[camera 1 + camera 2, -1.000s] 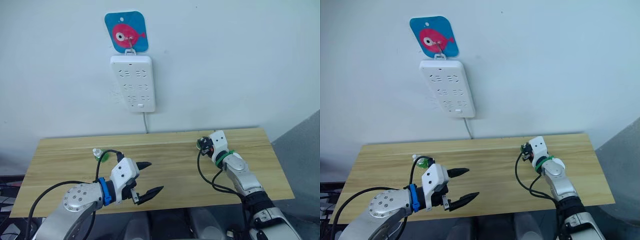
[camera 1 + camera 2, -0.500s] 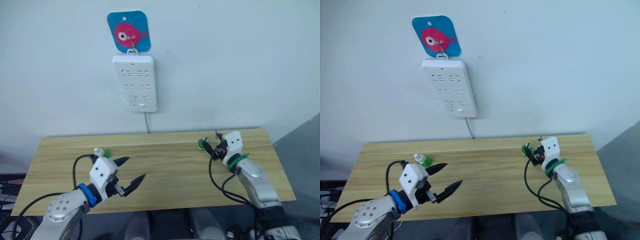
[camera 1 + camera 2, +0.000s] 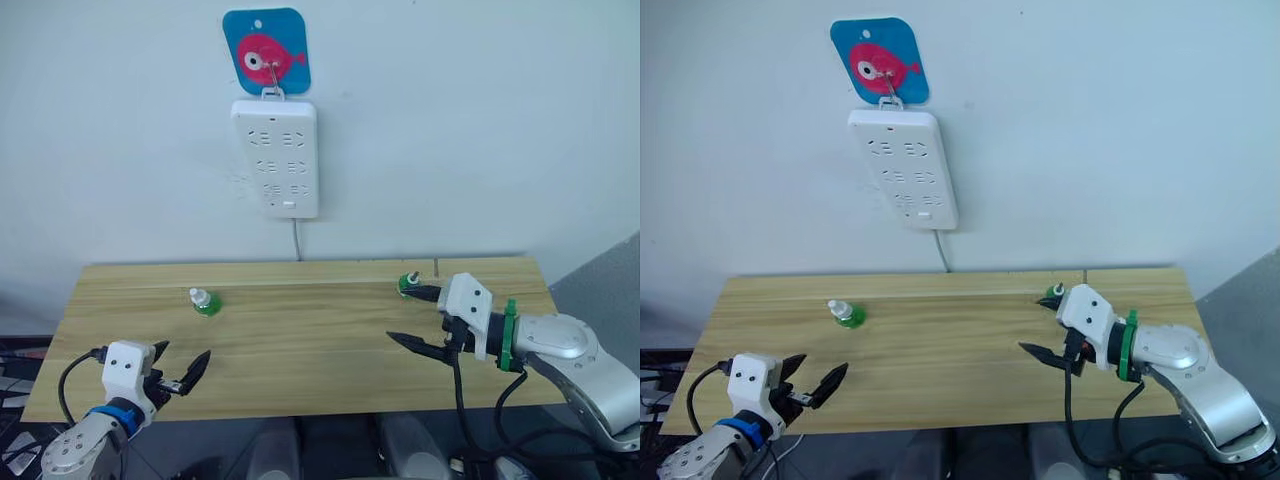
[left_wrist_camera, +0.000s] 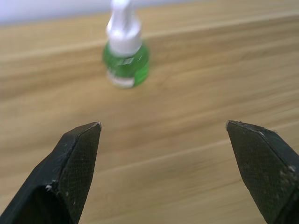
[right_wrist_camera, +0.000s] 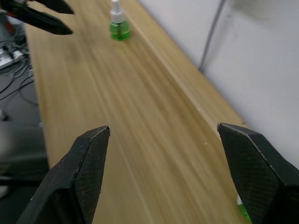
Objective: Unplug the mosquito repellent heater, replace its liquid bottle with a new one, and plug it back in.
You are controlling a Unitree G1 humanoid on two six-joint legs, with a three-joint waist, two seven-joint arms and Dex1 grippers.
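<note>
left arm hovers low over the wooden surface (image 3: 310, 340), right arm higher, nothing in either. left end effector (image 3: 175, 370) sits at the near left corner, fingers spread wide, empty. right end effector (image 3: 415, 318) sits over the right part of the surface, pointing toward the left side, fingers also spread wide, empty.

a green bottle (image 3: 203, 301) with a white cap stands upright on the left part of the surface, toward the wall, well apart from the left end effector; the left wrist view has it ahead of the open fingers, off to one side of the gap. a second green bottle (image 3: 407, 284) stands at the far right part of the surface, just beside the right end effector's upper finger; touching or not, cannot tell.

power strip (image 3: 275, 157) hangs on the wall from a hook on a blue fish plaque (image 3: 266, 51); cord runs down behind the surface. all its sockets look bare. no heater on the strip or on the surface in these views, so its location: cannot tell.

step in hand, as judged: unclear. strip carries no heater and two bottles stand free, so unplugging looks done or moot, and the bottle swap has no unit to go into.

next move calls for: locate the heater first. if a bottle is to be picked, the left arm must reach forward and centre the left bottle between its fingers, then close on the body below the cap, keeping it upright.
</note>
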